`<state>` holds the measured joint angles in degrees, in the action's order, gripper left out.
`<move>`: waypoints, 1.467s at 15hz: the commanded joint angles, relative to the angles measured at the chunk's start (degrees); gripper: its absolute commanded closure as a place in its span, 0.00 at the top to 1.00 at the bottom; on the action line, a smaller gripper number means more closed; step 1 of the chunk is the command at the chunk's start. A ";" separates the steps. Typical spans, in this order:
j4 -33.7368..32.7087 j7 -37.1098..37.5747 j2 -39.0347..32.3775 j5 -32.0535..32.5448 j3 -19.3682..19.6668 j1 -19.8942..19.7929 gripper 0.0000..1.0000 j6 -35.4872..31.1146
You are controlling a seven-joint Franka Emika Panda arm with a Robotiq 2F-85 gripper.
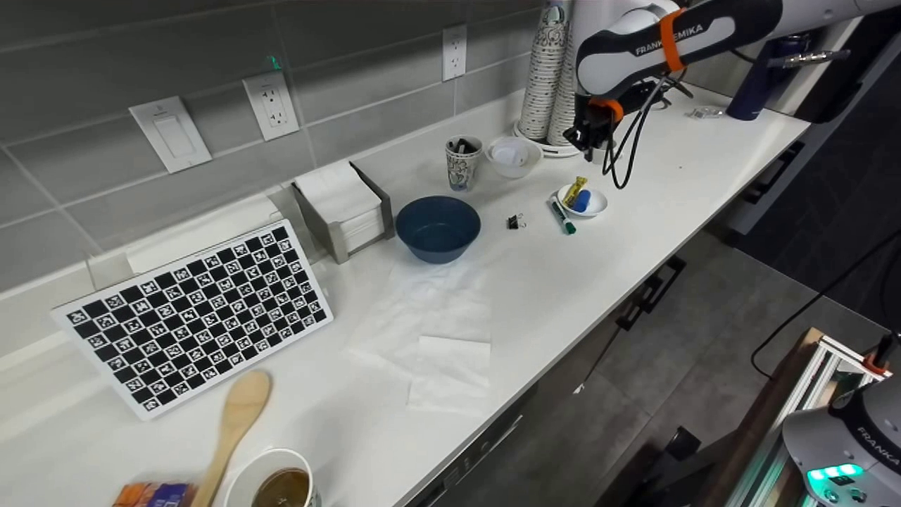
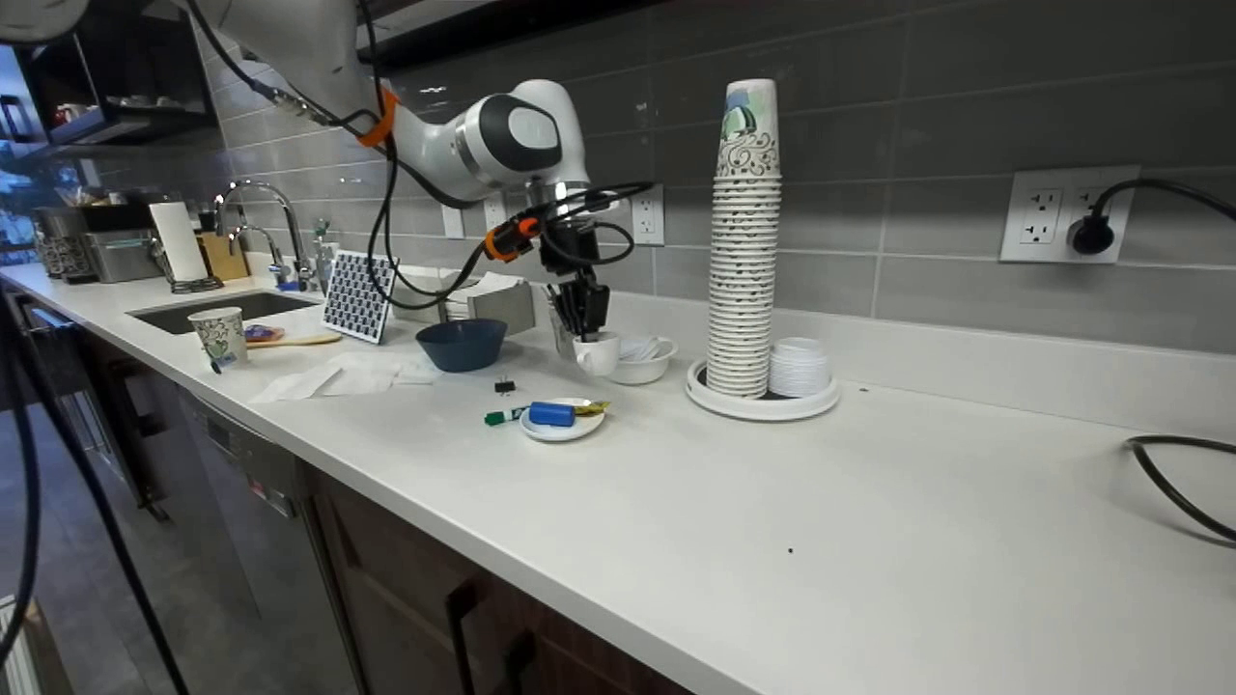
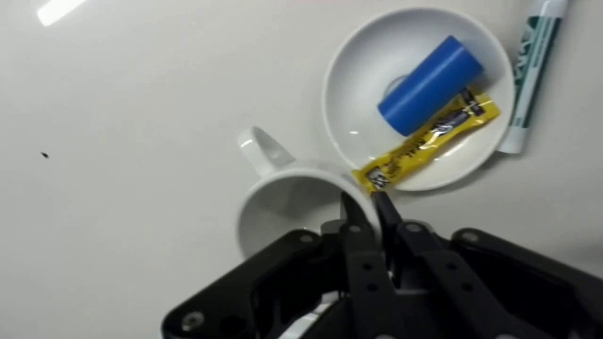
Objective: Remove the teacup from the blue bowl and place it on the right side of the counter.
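The white teacup (image 2: 597,357) hangs above the counter (image 2: 869,541), outside the blue bowl. My gripper (image 3: 362,200) is shut on the teacup's rim, one finger inside the cup (image 3: 287,207) and one outside. Its handle points away from the fingers in the wrist view. In an exterior view the teacup (image 1: 602,153) is partly hidden behind the gripper (image 1: 590,144) and cables. The dark blue bowl (image 1: 436,250) sits on the counter beside the napkin box and looks empty inside. It also shows in an exterior view (image 2: 462,347).
A white saucer (image 3: 358,84) with a blue cylinder and a yellow packet lies close to the teacup, a green marker (image 3: 532,75) beside it. A tray (image 2: 763,410) with tall paper-cup stacks, a white bowl (image 2: 642,367), a pen cup (image 1: 462,169) and a binder clip (image 1: 516,222) stand nearby.
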<state>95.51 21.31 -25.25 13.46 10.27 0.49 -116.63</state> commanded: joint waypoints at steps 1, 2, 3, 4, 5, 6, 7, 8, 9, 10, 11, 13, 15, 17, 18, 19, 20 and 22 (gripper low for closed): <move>0.44 1.36 0.55 -5.95 0.64 -4.83 0.02 2.23; -0.05 0.94 0.06 -2.42 0.37 -2.83 0.02 1.49; 0.06 0.49 0.02 -2.83 0.55 -3.76 0.10 1.47; 0.06 0.39 -0.04 -2.82 0.60 -4.07 0.10 1.46; 0.06 0.39 -0.05 -2.82 0.53 -4.01 0.10 1.46; 0.06 0.44 -0.05 -2.81 0.37 -3.69 0.10 1.46; 0.06 0.56 -0.06 -2.80 0.20 -3.31 0.10 1.46; 0.06 0.63 -0.06 -2.79 0.10 -3.10 0.10 1.46; -1.35 0.62 -0.90 -3.38 0.25 -3.49 0.02 2.88; -3.68 0.36 -2.57 -5.03 0.36 -4.60 0.02 4.78; -6.46 -1.74 -4.31 -8.16 0.22 -6.87 0.02 7.63; -11.96 -3.87 -7.63 -13.15 0.60 -10.79 0.02 13.36; -17.72 -3.48 -11.06 -16.79 1.30 -14.35 0.02 18.33; -22.80 -3.18 -14.16 -20.65 1.64 -18.44 0.02 22.25; -24.93 -2.88 -15.79 -22.07 1.83 -20.23 0.02 24.21; -25.96 -1.68 -16.65 -23.36 2.03 -21.47 0.02 24.96; -26.32 -0.10 -17.03 -25.83 1.98 -22.97 0.02 24.66; -24.11 2.62 -15.95 -28.31 2.70 -24.09 0.02 18.84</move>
<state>73.17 20.05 -40.29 -10.46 12.27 -22.24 -94.79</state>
